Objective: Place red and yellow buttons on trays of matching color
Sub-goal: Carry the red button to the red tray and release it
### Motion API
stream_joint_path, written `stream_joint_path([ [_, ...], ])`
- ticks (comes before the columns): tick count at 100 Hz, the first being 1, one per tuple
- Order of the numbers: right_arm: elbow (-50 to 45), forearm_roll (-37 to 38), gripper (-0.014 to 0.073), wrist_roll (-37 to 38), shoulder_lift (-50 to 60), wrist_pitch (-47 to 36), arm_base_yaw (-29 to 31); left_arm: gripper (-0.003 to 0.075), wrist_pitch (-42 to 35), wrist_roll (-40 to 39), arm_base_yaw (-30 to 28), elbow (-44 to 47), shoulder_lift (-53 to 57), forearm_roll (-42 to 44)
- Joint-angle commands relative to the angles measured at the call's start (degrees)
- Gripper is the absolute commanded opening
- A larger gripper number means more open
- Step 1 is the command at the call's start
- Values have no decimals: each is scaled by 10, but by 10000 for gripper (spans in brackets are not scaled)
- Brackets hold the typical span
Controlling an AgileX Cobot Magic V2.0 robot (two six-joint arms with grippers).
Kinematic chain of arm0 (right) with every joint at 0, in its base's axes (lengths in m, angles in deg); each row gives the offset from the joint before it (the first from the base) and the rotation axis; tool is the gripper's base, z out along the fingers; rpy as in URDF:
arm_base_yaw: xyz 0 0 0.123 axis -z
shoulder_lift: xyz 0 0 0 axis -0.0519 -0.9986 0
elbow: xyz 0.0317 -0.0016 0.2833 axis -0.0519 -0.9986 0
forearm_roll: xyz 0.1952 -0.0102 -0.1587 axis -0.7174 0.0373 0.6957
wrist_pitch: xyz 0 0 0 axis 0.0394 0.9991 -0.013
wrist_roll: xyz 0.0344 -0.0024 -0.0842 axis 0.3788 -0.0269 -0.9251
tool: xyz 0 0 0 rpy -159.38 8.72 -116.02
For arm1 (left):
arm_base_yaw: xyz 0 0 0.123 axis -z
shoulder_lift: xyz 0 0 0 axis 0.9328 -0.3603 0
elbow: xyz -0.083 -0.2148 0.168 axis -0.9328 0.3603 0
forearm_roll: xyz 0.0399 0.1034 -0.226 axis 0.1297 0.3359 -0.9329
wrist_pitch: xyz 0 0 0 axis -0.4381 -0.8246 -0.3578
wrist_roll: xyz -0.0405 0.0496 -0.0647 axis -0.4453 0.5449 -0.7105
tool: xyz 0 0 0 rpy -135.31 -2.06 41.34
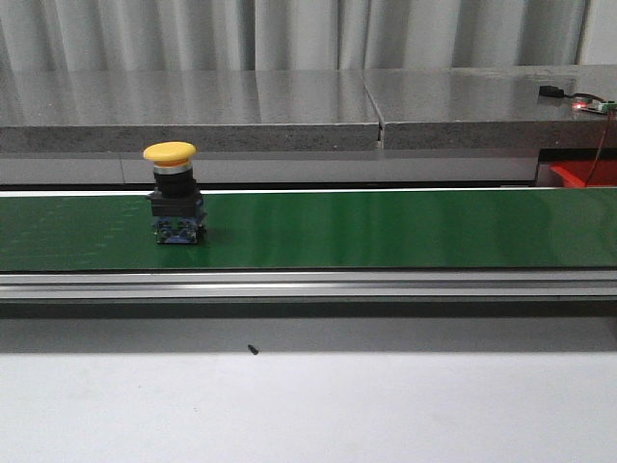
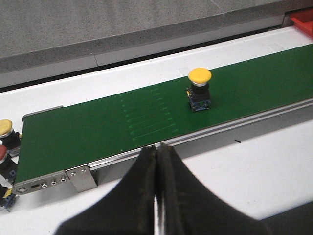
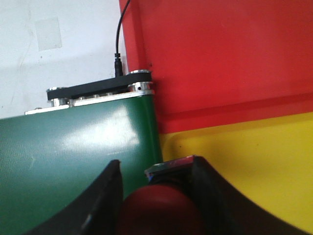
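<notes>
Your right gripper is clamped on a red button near the trays, not placed yet. Left gripper is closed, empty. Yellow button waits on the belt.

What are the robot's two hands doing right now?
Left gripper: closed, holding nothing.
Right gripper: closed on a red button.
</notes>
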Motion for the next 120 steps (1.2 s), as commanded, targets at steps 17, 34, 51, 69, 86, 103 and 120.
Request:
stream_joint_path([
  [17,20,-99,181,-90,-32,-101,46,-19,-40,-5,5,-12,-8,-9],
  [34,46,-100,181,-98,-83,-114,46,-19,-40,-5,5,-12,-8,-9],
  [51,113,-106,181,-98,-139,-101,51,-19,-40,-5,5,-12,-8,-9],
  [69,190,-117,181,-98,-193,-92,51,-19,-40,-5,5,-12,-8,-9],
  [86,254,-152,181,-100,-255,-67,51,-19,-40,-5,5,-12,-8,-9],
  [103,270,-164,181,-102,-300,-85,51,-19,-40,-5,5,-12,-8,-9],
  [120,270,-164,181,-102,-324,-102,51,-19,-40,-5,5,-12,-8,-9],
])
